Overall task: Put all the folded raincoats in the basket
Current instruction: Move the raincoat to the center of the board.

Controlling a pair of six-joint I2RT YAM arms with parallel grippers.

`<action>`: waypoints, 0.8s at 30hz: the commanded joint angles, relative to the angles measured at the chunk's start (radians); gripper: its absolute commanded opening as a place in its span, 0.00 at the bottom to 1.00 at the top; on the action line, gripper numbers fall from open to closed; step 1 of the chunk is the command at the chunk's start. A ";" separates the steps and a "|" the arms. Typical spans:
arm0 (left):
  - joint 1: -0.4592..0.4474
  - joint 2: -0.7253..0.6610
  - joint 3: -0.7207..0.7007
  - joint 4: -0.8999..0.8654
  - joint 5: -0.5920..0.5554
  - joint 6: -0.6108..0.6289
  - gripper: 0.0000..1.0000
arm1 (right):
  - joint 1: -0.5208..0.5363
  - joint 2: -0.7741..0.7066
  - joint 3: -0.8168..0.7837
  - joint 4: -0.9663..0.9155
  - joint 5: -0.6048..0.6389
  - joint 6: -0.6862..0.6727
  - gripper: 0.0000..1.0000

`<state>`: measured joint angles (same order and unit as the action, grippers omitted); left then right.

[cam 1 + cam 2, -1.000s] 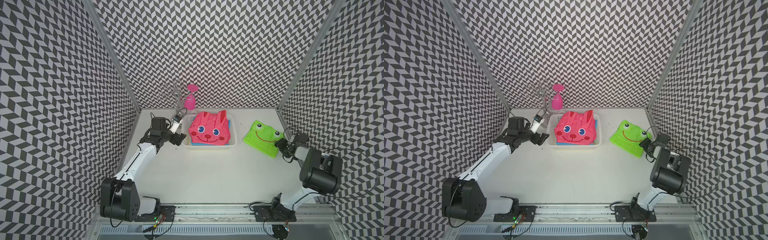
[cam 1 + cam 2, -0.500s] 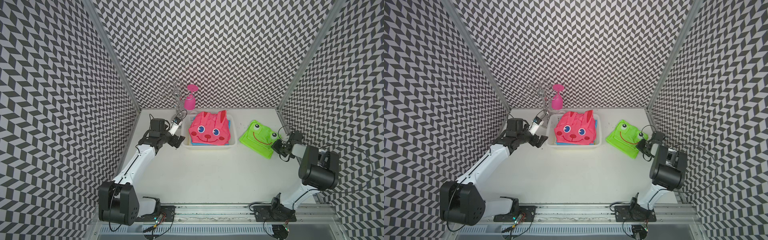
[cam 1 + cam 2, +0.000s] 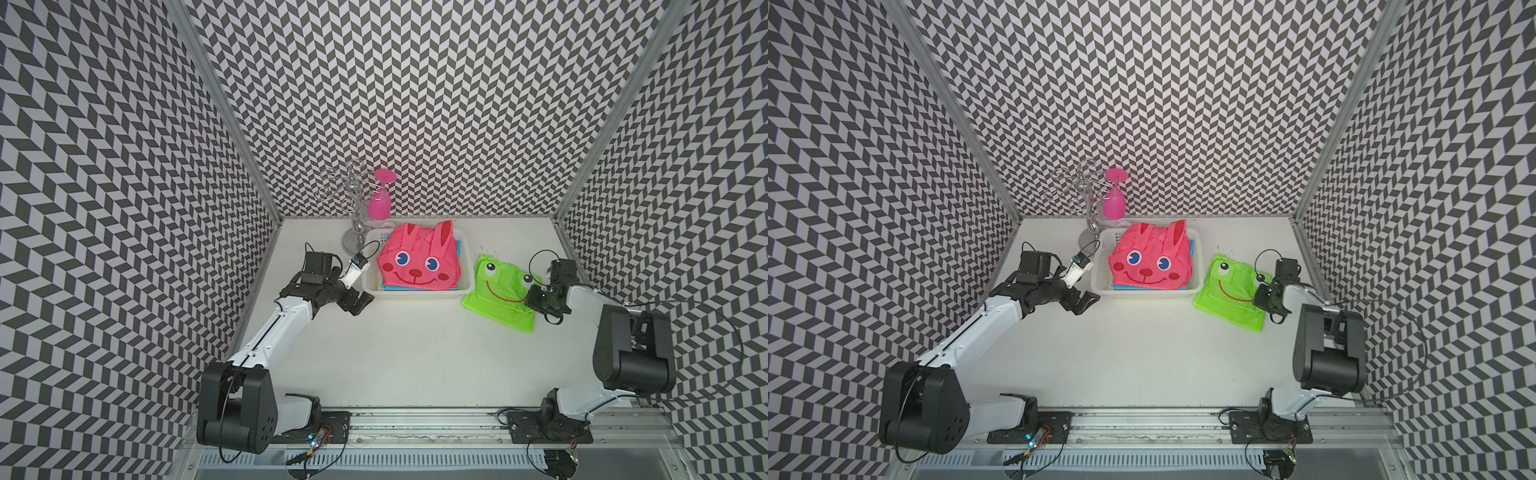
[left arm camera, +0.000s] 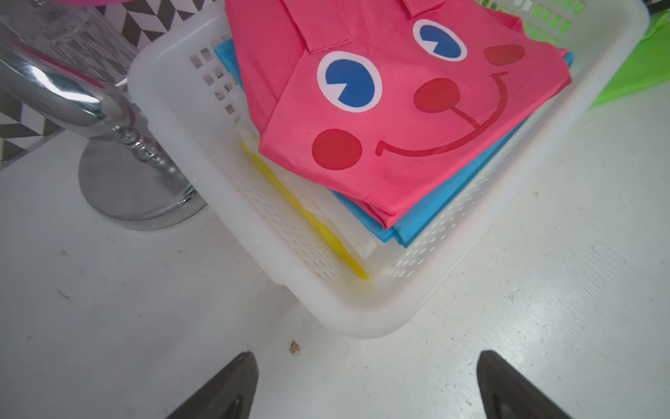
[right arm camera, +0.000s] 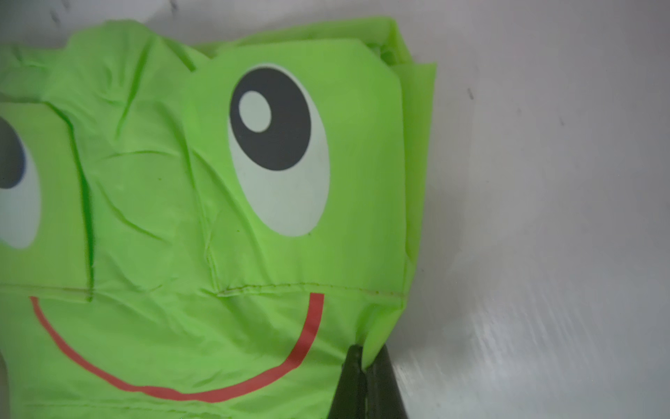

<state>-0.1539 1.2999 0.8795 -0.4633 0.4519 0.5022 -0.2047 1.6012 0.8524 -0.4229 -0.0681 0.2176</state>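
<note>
The green raincoat [image 5: 217, 254] is thin, smooth, creased synthetic cloth. The basket [image 4: 362, 323] is semi-gloss white plastic. The stand [image 4: 69, 92] is mirror-polished metal. The bench [image 4: 108, 326] is matt white, lightly scuffed.

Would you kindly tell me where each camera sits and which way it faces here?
Top views: high at the front, looking down and toward the back wall; both show the left arm, right arm, basket and green raincoat.
Left wrist: on the left arm, low over the table, facing the basket's corner; open left pincer tips show.
Right wrist: on the right arm, close over the green raincoat; right pincer shut on its edge.
Shared: left wrist and top views show the pink raincoat in the basket.
</note>
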 commanded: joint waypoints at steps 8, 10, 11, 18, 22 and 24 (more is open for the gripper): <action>-0.124 -0.061 -0.085 0.016 0.019 0.038 0.97 | 0.103 -0.023 0.144 -0.302 0.240 -0.084 0.00; -0.132 -0.077 -0.116 0.058 0.019 0.042 0.97 | 0.145 -0.014 0.148 -0.306 0.229 -0.085 0.00; -0.135 -0.081 -0.129 0.078 0.020 0.046 0.97 | 0.167 -0.002 0.155 -0.314 0.230 -0.084 0.00; -0.142 -0.084 -0.187 0.115 0.068 0.118 0.98 | 0.277 0.071 0.235 -0.403 0.243 -0.088 0.00; -0.154 -0.074 -0.197 0.113 0.068 0.147 0.98 | 0.350 0.080 0.287 -0.464 0.251 -0.056 0.00; -0.156 -0.066 -0.200 0.115 0.073 0.161 0.98 | 0.377 0.109 0.328 -0.526 0.256 -0.004 0.00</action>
<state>-0.3016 1.2293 0.6895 -0.3737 0.4950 0.6216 0.1387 1.6787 1.1316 -0.8646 0.1795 0.1600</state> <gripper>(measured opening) 0.976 0.051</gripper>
